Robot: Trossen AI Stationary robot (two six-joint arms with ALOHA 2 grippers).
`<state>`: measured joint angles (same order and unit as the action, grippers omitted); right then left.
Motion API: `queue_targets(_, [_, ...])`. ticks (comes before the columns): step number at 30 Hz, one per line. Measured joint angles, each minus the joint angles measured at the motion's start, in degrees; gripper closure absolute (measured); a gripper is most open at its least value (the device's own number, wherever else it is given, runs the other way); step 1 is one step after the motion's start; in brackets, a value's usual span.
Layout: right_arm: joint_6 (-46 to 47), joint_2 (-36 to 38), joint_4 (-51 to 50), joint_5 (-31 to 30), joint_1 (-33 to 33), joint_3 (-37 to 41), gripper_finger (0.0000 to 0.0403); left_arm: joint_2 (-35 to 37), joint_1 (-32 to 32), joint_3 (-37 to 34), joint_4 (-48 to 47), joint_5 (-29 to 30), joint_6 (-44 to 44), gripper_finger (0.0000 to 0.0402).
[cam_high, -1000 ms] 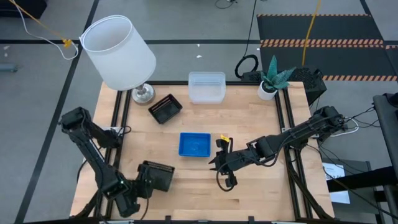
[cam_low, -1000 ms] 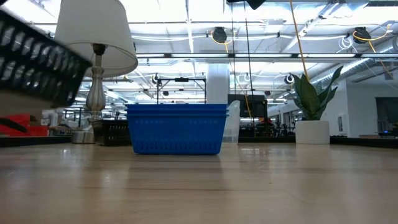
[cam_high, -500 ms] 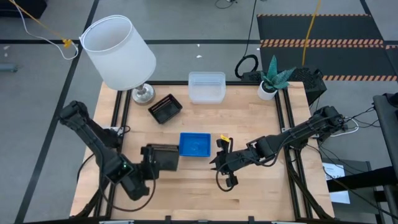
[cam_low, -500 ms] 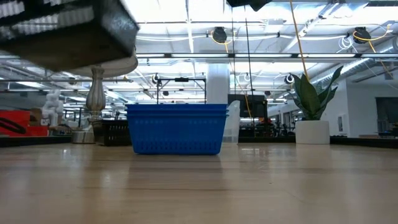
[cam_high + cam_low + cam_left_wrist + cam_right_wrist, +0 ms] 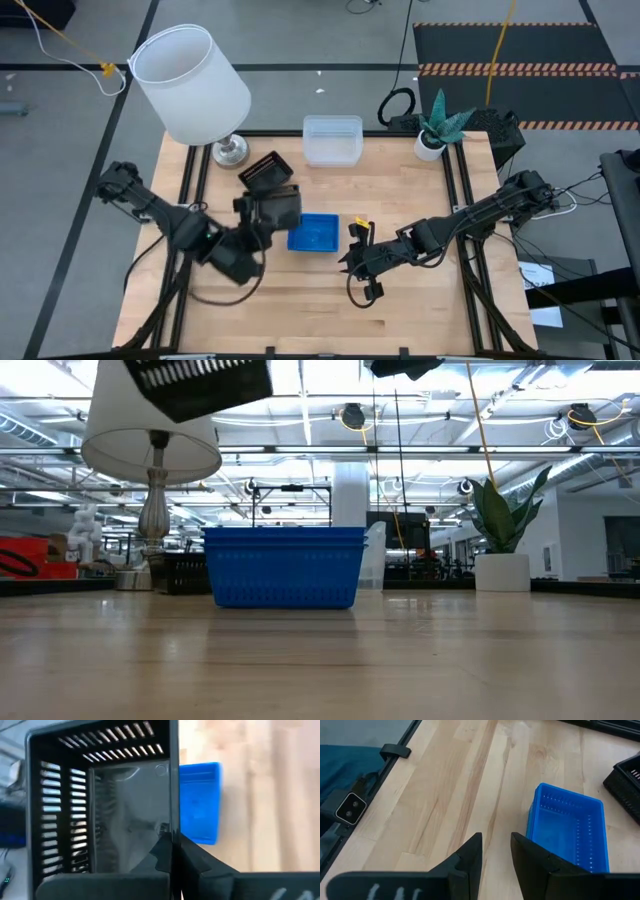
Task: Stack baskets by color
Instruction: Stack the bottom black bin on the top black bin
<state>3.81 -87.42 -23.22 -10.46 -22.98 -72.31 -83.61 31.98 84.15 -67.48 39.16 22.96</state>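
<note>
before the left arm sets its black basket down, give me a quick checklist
1. Left pincer shut on carried black basket: ok.
2. Carried basket lifted off the table: ok.
3. Target black basket by the lamp open side up: ok.
4. Carried basket directly above target: not ok, it overlaps the near edge only.
5. Right pincer away, beside blue stack: ok.
6. Basket level: cannot tell.

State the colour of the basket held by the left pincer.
Black; the basket in the left pincer shows best in the left wrist view.
</note>
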Motion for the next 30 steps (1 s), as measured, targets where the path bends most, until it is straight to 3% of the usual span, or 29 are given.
queue_targets(11, [0.00, 0.00, -0.54, 0.00, 0.00, 0.00, 0.0305, -0.02, -14.34, 0.05, -3.30, -0.57, 1.49, 0.0387])
queue_targets(15, [0.00, 0.00, -1.29, 0.00, 0.00, 0.00, 0.0305, -0.02, -17.71, -0.44, -3.97, -0.56, 2.01, 0.0376])
queue_targets(20, [-0.01, 0.00, -1.97, 0.00, 0.00, 0.00, 0.0305, -0.02, -20.72, -1.42, -3.38, -0.59, 2.70, 0.0394])
queue_targets(26, [0.00, 0.00, -2.20, 0.00, 0.00, 0.00, 0.0305, 0.00, -24.77, -3.99, -2.64, -0.60, 2.87, 0.0380])
queue_targets(30, [0.00, 0.00, -3.18, 0.00, 0.00, 0.00, 0.0305, -0.03, -28.46, -6.71, -2.56, -0.70, 2.86, 0.0393])
